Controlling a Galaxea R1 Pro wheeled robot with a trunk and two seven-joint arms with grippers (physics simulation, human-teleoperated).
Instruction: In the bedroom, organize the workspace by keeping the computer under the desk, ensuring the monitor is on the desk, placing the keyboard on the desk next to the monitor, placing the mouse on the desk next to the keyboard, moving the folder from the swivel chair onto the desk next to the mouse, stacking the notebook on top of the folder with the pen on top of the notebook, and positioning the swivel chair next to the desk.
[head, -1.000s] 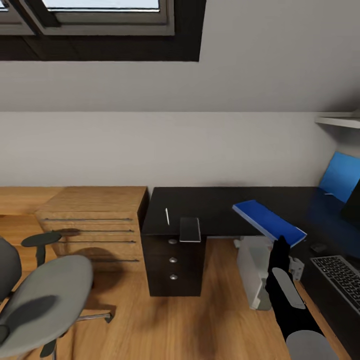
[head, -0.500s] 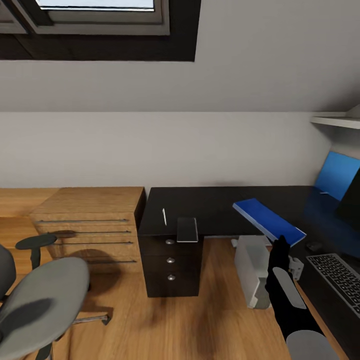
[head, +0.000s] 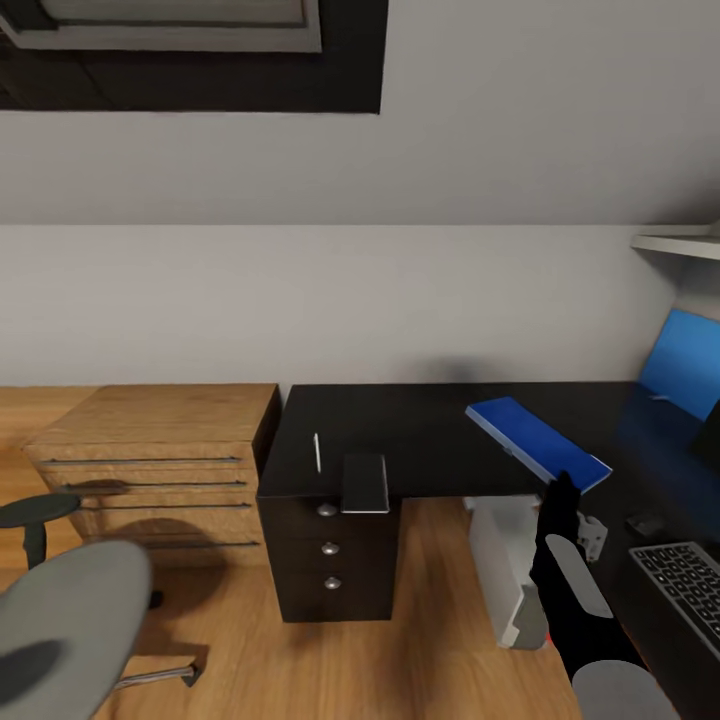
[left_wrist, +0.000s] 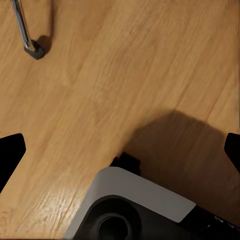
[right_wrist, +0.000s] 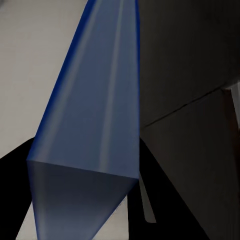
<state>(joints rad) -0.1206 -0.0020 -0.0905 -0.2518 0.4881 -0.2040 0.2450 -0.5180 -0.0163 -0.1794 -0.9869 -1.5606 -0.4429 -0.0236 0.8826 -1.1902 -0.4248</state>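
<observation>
Head view: my right pincer (head: 563, 490) sits lower right of frame, clamped on the blue folder (head: 537, 442), which it holds tilted above the dark counter (head: 430, 420). Keyboard (head: 690, 580) and mouse (head: 648, 523) lie at right edge; pen (head: 317, 452) and notebook (head: 366, 482) at the counter's left end; swivel chair (head: 70, 620) lower left. Left wrist view: wood floor (left_wrist: 100, 75); left pincer's tips at the frame edges, apart, empty. Right wrist view: folder runs up frame from the grip. Judgement: level the folder, lower it flat beside the mouse, then release.
</observation>
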